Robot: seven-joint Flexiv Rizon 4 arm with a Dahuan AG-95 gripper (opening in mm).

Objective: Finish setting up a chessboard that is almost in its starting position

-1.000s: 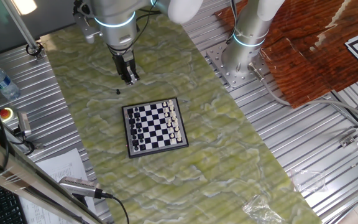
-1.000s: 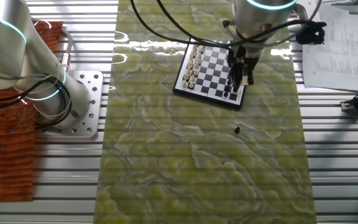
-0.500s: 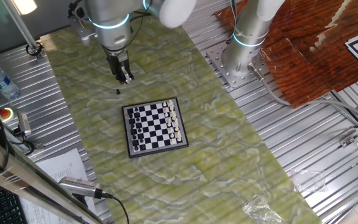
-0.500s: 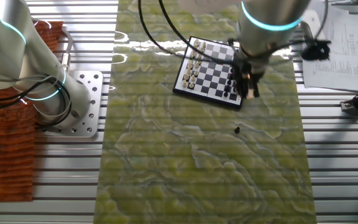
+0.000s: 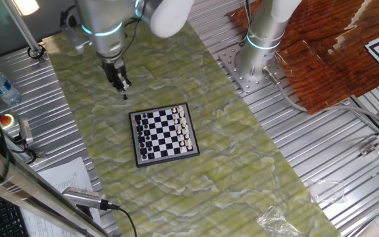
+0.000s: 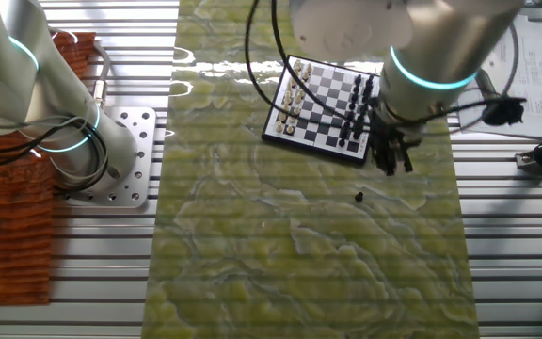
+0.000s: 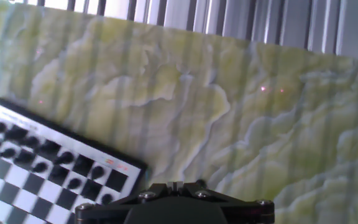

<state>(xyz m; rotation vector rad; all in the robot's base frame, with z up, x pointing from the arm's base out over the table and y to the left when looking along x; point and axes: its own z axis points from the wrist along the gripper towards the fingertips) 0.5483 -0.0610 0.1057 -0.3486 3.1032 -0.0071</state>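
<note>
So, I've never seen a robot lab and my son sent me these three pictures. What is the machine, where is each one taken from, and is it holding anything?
The machine is a robot arm that ends in a two-finger gripper. Two pictures come from fixed cameras looking down at the table from different sides. The third comes from a camera on the robot's hand, looking along the fingers.

On the table lies a green marbled mat, and on it a small chessboard with tiny black and white pieces in rows along two opposite sides. One lone black piece stands on the mat, off the board. The gripper hangs above the mat between the board and that piece, close to the piece.

I see nothing between the fingers, and they are shut. A second arm's base stands beside the mat.
</note>
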